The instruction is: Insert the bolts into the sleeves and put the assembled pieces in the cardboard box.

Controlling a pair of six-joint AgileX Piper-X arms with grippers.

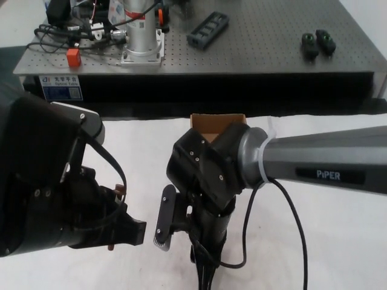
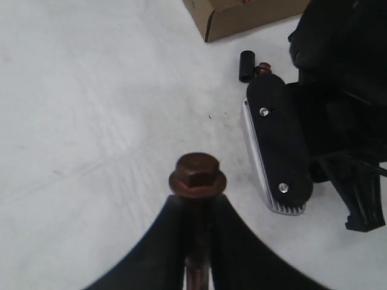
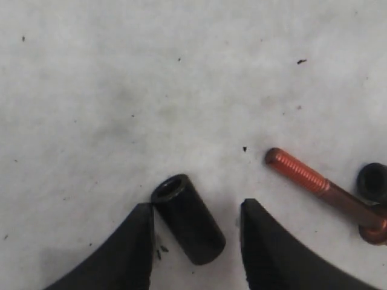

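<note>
— Bolts first: why is the copper bolt (image 2: 197, 176) held that way?
— Left gripper (image 2: 197, 211) is clamped on its shank, with the hex head standing clear of the fingertips. My guess is that a grip on the shank keeps it straight for meeting a sleeve.
— And the sleeve?
— Black sleeve (image 3: 188, 219) lies on its side on the white cloth (image 3: 121, 90), between the fingers of the right gripper (image 3: 196, 205). Those fingers are spread and grip nothing. They straddle it, presumably so that closing catches its body and leaves the bore free.
— Anything waiting?
— Second bolt (image 3: 320, 187) lies flat just beside, its head near a second sleeve (image 3: 373, 181). That is likely the next pair.
— Where's the cardboard box (image 1: 217, 122)?
— Middle of the high frame, open, partly hidden behind the right arm's wrist. The left gripper sits at lower left and faces the right one at lower centre, near but apart. I'd say they work close to the box so a finished piece travels little.
— Progress?
— Nothing joined yet, by my reading. I can't see whether the box holds anything.
</note>
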